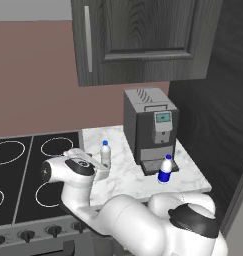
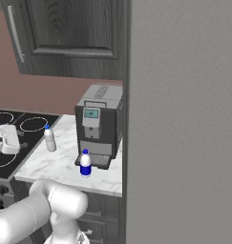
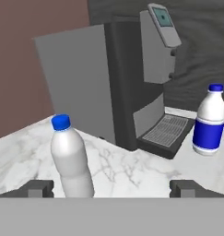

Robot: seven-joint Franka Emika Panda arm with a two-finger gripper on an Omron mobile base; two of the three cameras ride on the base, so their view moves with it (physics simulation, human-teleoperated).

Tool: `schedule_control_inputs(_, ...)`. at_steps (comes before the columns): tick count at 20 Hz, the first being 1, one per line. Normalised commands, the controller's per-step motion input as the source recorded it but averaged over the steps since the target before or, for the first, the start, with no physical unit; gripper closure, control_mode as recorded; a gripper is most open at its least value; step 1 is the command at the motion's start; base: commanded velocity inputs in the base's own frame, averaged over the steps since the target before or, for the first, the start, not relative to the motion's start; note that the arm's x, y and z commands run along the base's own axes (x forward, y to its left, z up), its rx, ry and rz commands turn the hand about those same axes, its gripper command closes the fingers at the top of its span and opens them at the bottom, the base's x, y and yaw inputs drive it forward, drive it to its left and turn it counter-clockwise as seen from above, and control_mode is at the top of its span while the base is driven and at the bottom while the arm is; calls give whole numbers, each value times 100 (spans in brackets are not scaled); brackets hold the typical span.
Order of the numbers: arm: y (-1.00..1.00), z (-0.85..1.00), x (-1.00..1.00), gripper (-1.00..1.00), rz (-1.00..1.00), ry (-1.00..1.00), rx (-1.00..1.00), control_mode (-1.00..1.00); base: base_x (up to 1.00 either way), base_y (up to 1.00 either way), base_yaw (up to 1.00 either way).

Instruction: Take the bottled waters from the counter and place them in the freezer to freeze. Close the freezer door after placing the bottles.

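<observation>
Claw (image 3: pixel 111 186) spread wide, fingertips (image 3: pixel 37 188) low at either side of the hand view, nothing gripped. Pale bottle (image 3: pixel 71 159) upright on the marble counter (image 3: pixel 132 170), between the fingertips but nearer the 9 o'clock one, contact not clear. Blue-banded bottle (image 3: pixel 209 120) upright at 3 o'clock, just beside the drip tray of the grey coffee machine (image 3: pixel 109 78). From the left base view, pale bottle (image 1: pixel 105 154) close by the claw (image 1: pixel 100 170), black stove top (image 1: pixel 28 170) at 9 o'clock, dark wall cabinet (image 1: pixel 143 40) at 12.
</observation>
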Motion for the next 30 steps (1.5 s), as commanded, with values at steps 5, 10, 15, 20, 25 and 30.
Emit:
schedule_control_inputs(5,-4,-8,31,-100,-11,0,0,-100,0,0,0)
schedule_control_inputs(10,-1,-14,51,-100,-5,0,0,-100,0,0,0)
schedule_control_inputs(15,0,-15,43,-100,-2,0,0,-100,0,0,0)
schedule_control_inputs(20,2,-19,34,-100,0,4,0,-100,0,0,0)
schedule_control_inputs(25,0,-18,26,-100,-1,9,0,-100,0,0,0)
schedule_control_inputs(30,0,-16,18,-100,-2,8,0,-100,0,0,0)
